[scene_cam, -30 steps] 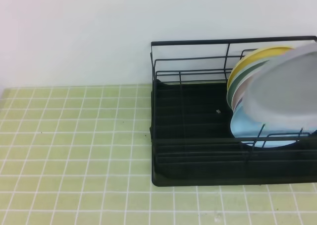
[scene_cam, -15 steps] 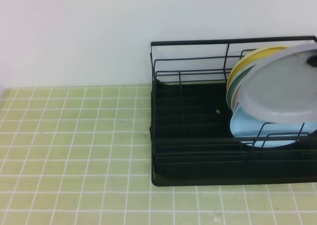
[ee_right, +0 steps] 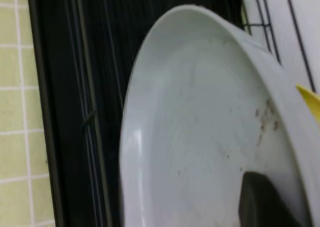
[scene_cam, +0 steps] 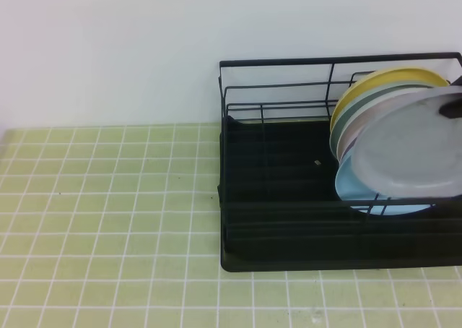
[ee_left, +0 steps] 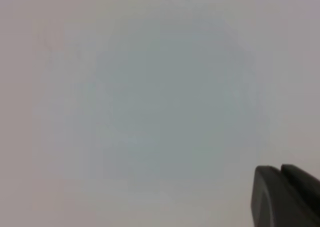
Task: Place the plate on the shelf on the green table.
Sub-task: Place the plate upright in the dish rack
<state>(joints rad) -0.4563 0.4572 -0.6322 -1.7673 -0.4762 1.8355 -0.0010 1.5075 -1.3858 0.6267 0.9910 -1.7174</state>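
The pale grey plate stands tilted at the right end of the black wire shelf, in front of the other plates. My right gripper is shut on its upper right rim. In the right wrist view one dark finger lies on the plate's inner face, and the other finger is hidden behind it. The shelf rests on the green table. The left wrist view shows only a blank pale surface and the left gripper at the lower right, fingers together, holding nothing.
Behind the grey plate stand a yellow plate, a green one, a lilac one and a light blue plate. The left part of the shelf's ridged tray holds no plates. A white wall rises behind.
The grey plate has come down and tipped more upright in the rack, now covering more of the light blue plate. The gripper's dark finger has come into view at the right edge.
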